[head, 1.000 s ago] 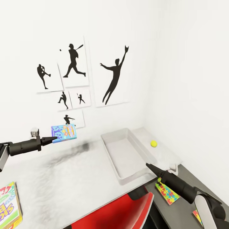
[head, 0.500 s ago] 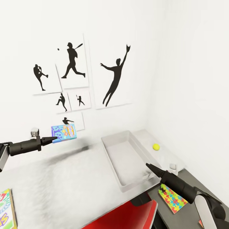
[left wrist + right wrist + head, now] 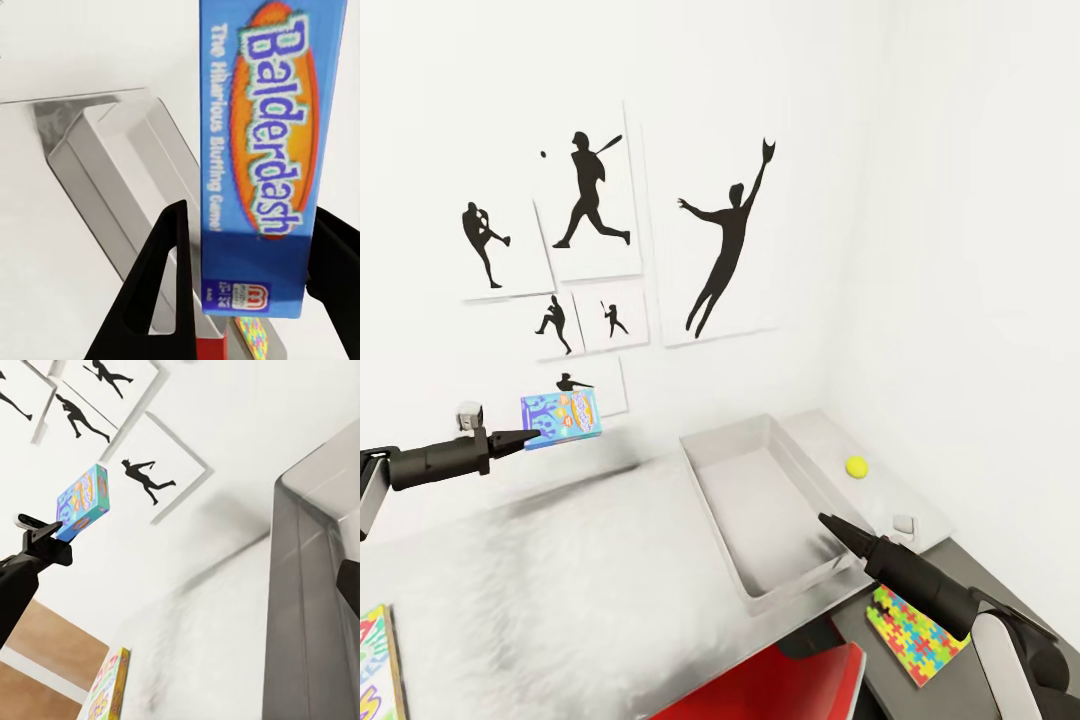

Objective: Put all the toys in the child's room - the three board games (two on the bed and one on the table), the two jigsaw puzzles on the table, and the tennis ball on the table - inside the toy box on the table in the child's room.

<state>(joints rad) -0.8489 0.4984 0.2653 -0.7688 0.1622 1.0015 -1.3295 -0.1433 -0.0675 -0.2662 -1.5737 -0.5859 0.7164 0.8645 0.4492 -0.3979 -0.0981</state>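
The blue Balderdash board game [image 3: 561, 418] hangs in the air above the pale grey surface [image 3: 560, 560], pinched by one short edge in the left hand [image 3: 532, 437], well short of the toy box [image 3: 770, 505]. The left wrist view shows both black fingers [image 3: 161, 289] clamped on the box's lower end, with the tray beyond it. The right hand [image 3: 828, 523] hovers over the tray's near wall, its fingers spread wide open with nothing between.

The step in hand seems to be carrying the game across to the tray. Done well, the arm would travel level until the game is wholly over the tray floor, tip it flat, lower it close to the bottom and only then let go, since a box held by one edge may swing or slip. The right arm should draw aside first. A tennis ball [image 3: 857, 466] lies beyond the tray, a jigsaw puzzle [image 3: 918, 627] on the lower dark section, and another game box [image 3: 374, 665] at the surface's near-left edge.
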